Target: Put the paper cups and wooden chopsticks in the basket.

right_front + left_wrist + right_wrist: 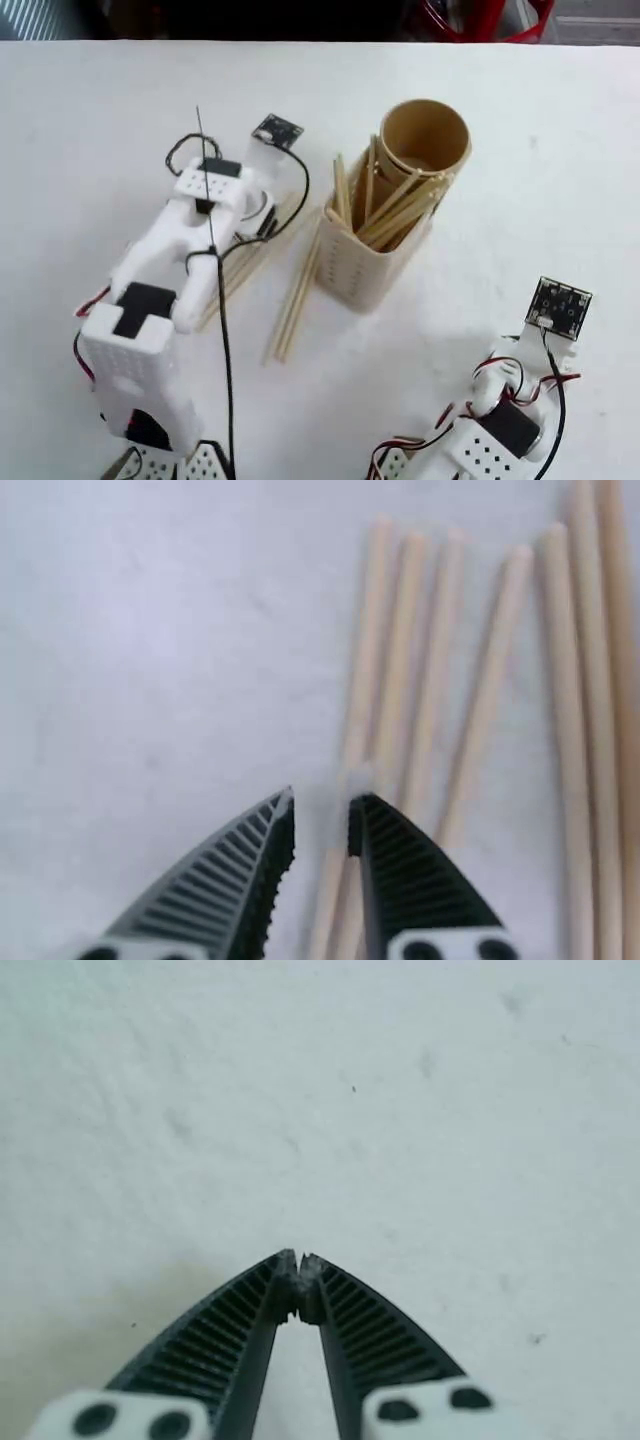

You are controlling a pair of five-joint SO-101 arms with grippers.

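Observation:
A cream perforated basket (365,270) stands mid-table with a tan paper cup (425,135) and several wooden chopsticks (395,215) in it. More chopsticks (295,300) lie loose on the table at its left side, some leaning on its wall. My left arm (195,225) reaches over another bundle (235,275). My left gripper (322,815) is open by a narrow gap, low over several chopsticks (430,680); one runs between its fingertips, and I cannot tell whether they touch it. My right gripper (300,1280) is shut on nothing above bare table, at the front right (510,410).
The white table (540,180) has free room to the right of the basket and along the back. Black cables (225,330) hang over the left arm. Red objects (480,20) sit beyond the far edge.

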